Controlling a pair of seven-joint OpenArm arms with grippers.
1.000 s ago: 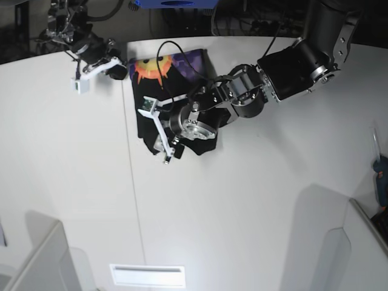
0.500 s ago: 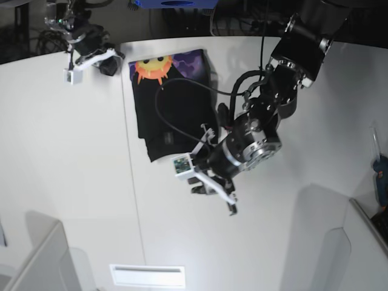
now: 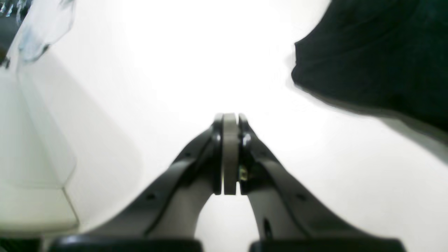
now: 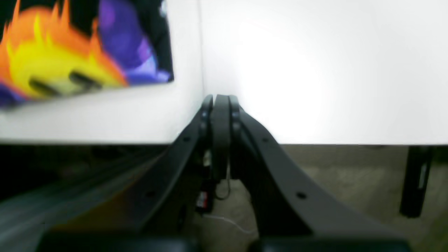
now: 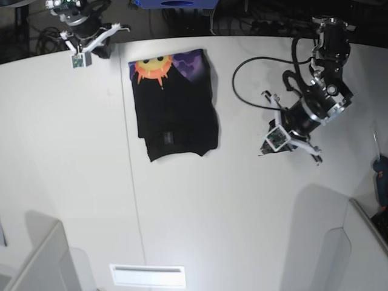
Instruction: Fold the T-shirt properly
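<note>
Base view shows the T-shirt (image 5: 174, 115) folded flat at the table's (image 5: 200, 212) far centre; both arms stand clear, left gripper (image 3: 230, 119) and right gripper (image 4: 217, 101) clenched empty, suggesting folding is complete.

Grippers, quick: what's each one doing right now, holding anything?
Left gripper: closed, holding nothing.
Right gripper: closed, holding nothing.
</note>
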